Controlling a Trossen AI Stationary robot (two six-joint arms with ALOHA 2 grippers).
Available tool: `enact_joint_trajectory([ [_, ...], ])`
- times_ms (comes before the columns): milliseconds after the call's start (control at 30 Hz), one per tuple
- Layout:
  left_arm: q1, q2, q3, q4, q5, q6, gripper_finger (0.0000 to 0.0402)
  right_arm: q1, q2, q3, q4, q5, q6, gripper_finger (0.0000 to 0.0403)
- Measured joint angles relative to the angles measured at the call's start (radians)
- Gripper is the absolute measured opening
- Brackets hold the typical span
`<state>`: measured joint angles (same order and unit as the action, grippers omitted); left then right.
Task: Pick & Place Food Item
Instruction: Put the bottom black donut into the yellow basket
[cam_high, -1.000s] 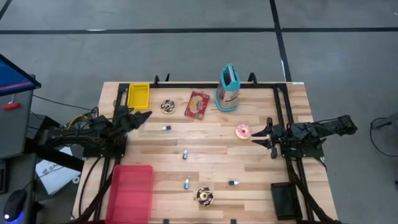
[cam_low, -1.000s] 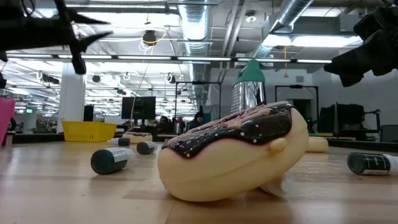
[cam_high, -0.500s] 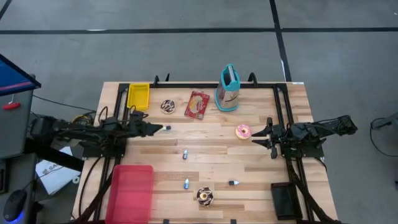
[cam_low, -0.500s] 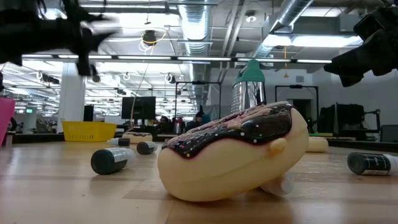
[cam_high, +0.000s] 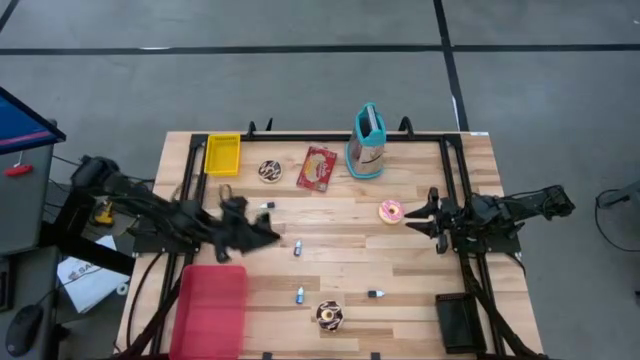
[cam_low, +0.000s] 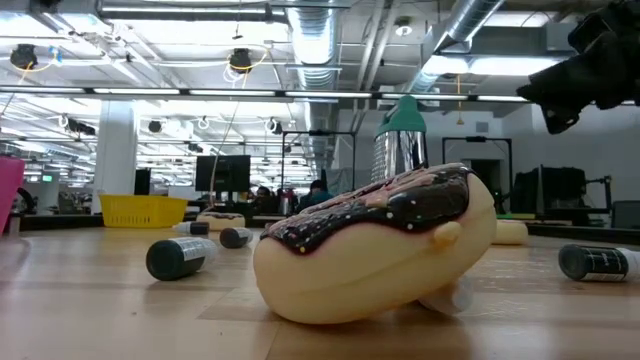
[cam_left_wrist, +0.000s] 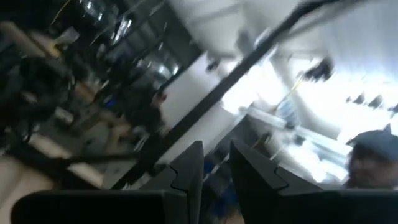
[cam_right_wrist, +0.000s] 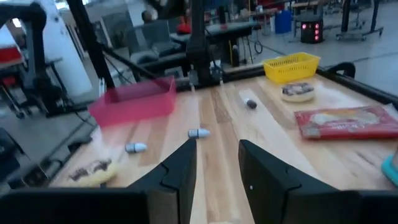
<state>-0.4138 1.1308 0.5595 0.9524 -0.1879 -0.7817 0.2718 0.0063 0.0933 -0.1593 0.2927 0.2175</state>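
I've swung the left gripper (cam_high: 268, 236) from the table's left edge, by the yellow bin (cam_high: 222, 154), toward mid-table.

Bright overhead strip lights, left wrist view motion-blurred, soft shadows

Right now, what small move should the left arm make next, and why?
Probably swing the left gripper onward and down toward the chocolate donut near the front edge. Its fingers hold nothing, with a gap between them, and the red bin sits close by.

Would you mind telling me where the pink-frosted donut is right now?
In the high view the pink-frosted donut lies on the table's right half, just left of the right claw and below the teal-handled grater.
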Motion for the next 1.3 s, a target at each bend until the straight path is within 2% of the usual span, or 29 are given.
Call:
enact_joint_trajectory([
  [67, -0.033, 0.092, 0.072, -0.038, 0.004, 0.0, 0.0076, -0.005, 0.0, 0.0, 0.07, 0.0, 0.044, 0.0113],
  [133, -0.068, 0.171, 0.13, -0.073, 0.03, -0.031, 0.0076, -0.006, 0.0, 0.0, 0.167, 0.004, 0.193, 0.0113],
  [267, -0.157, 0.297, 0.196, -0.176, 0.047, -0.196, 0.0076, -0.007, 0.0, 0.003, 0.297, 0.03, 0.43, 0.0113],
  [500, -0.32, 0.422, 0.213, -0.195, 0.049, -0.483, 0.0076, 0.015, 0.0, 0.003, 0.395, -0.008, 0.543, 0.0113],
  [667, -0.355, 0.432, 0.214, -0.091, 0.055, -0.523, 0.0076, 0.056, 0.0, 0.003, 0.486, -0.031, 0.543, 0.0113],
  [800, -0.318, 0.406, 0.244, -0.095, 0.099, -0.46, 0.0077, 0.082, 0.0, 0.003, 0.549, -0.031, 0.522, 0.0113],
  [867, -0.277, 0.393, 0.296, -0.142, 0.165, -0.406, 0.008, 0.094, 0.0, 0.003, 0.579, -0.03, 0.509, 0.0113],
  [967, -0.199, 0.388, 0.405, -0.289, 0.312, -0.308, 0.0092, 0.11, 0.001, 0.003, 0.6, -0.003, 0.491, 0.0113],
  [1067, -0.128, 0.365, 0.536, -0.47, 0.372, -0.156, 0.0109, 0.125, 0.012, 0.004, 0.62, 0.023, 0.469, 0.0113],
  [1167, -0.068, 0.315, 0.642, -0.609, 0.344, 0.086, 0.0129, 0.133, 0.029, 0.004, 0.629, 0.05, 0.455, 0.0113],
  [1300, -0.021, 0.24, 0.748, -0.796, 0.131, 0.373, 0.0157, 0.134, 0.057, 0.004, 0.641, 0.074, 0.455, 0.0113],
])
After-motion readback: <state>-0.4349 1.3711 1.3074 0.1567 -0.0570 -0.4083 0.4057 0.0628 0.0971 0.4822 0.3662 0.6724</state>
